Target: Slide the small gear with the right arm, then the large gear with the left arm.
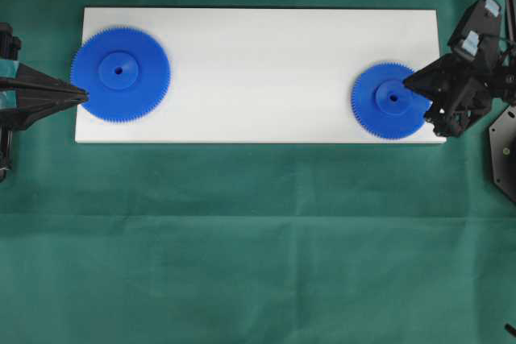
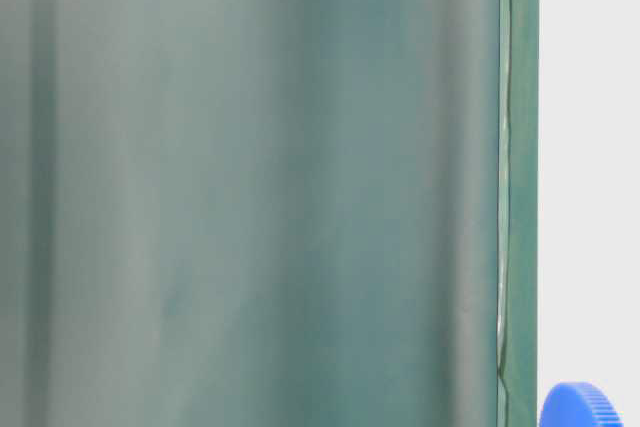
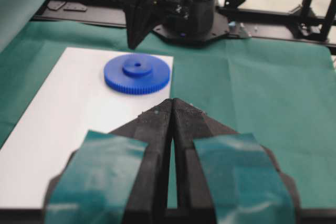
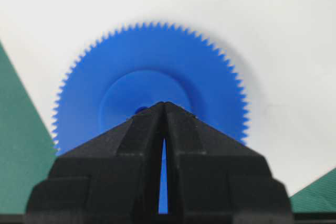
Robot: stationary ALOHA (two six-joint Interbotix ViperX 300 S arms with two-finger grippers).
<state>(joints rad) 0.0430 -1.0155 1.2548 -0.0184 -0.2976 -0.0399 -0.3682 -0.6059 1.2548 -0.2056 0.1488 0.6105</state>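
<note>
Green cloth (image 1: pixel 258 239) covering table, white board (image 1: pixel 258 62) bearing both gears

No writing, label, brand, number or sign can be read in any of the views. The gears, the white board, the green cloth and the tape on the gripper fingers are all plain.
</note>
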